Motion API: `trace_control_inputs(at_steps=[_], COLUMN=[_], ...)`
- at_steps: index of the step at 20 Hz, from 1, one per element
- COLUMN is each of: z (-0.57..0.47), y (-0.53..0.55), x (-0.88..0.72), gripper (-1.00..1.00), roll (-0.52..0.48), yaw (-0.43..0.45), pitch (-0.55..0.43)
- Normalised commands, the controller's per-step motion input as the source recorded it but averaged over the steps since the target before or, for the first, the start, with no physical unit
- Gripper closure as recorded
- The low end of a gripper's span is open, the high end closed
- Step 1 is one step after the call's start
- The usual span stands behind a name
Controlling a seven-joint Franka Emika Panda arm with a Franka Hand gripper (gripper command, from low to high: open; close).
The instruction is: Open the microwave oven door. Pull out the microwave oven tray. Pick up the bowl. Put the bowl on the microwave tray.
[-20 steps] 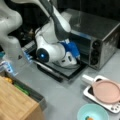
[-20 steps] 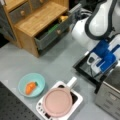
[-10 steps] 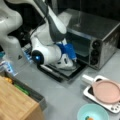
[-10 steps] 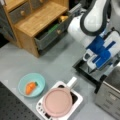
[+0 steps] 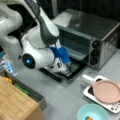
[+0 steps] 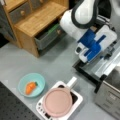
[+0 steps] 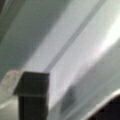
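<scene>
Microwave oven door: lying folded down flat, oven standing open.
End effector: hovering low at the door; finger spread impossible to tell.
Bowl: sitting on tabletop, holding a carrot.

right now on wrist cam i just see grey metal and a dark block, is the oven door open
Observer: Yes. In a front view the microwave oven door lies folded down flat, and the gripper is low over it.
Operator: where's the bowl
Observer: The bowl sits on the table at a front view's bottom left, beside the pink plate.
Operator: empty?
Observer: No, a small carrot lies in it.
</scene>
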Motion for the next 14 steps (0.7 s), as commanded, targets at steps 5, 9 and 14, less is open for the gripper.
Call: trace_control_inputs(at_steps=[5,9,14], z=[0.19,0.17,0.13], y=[-0.26,-0.14,-0.04], x=[-0.01,-0.01,0.0], gripper=[1.0,-1.0,-1.0], roll=[0.014,0.018,0.013], yaw=[0.238,0.22,0.177], pitch=[0.036,0.049,0.027])
